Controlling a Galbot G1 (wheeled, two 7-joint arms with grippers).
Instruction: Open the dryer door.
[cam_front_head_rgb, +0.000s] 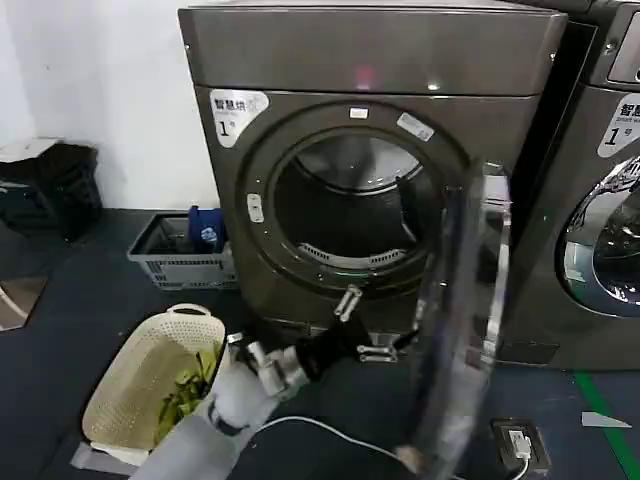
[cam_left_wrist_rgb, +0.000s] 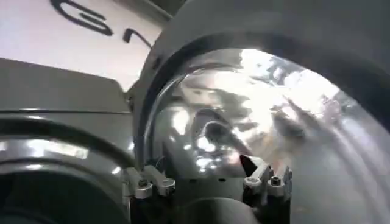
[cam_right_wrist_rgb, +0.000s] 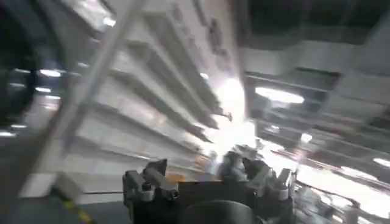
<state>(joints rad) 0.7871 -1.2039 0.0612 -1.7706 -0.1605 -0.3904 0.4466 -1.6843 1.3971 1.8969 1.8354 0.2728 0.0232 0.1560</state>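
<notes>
Head view: dryer door (cam_front_head_rgb: 470, 320) ajar.

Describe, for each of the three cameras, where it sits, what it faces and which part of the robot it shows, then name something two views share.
Head view: high on the robot, looking down at the dryer, its swung-open dryer door and the left gripper reaching forward.
Left wrist view: on the left arm, facing the open dryer door close up, gripper fingers in the foreground.
Right wrist view: on the right arm, facing blurred surroundings, with the right gripper.
Shared: head and left wrist views show the dryer door.

Dryer door (cam_front_head_rgb: 470, 330) swung right of dryer (cam_front_head_rgb: 300, 130) — basket (cam_front_head_rgb: 140, 385) front-left.
</notes>
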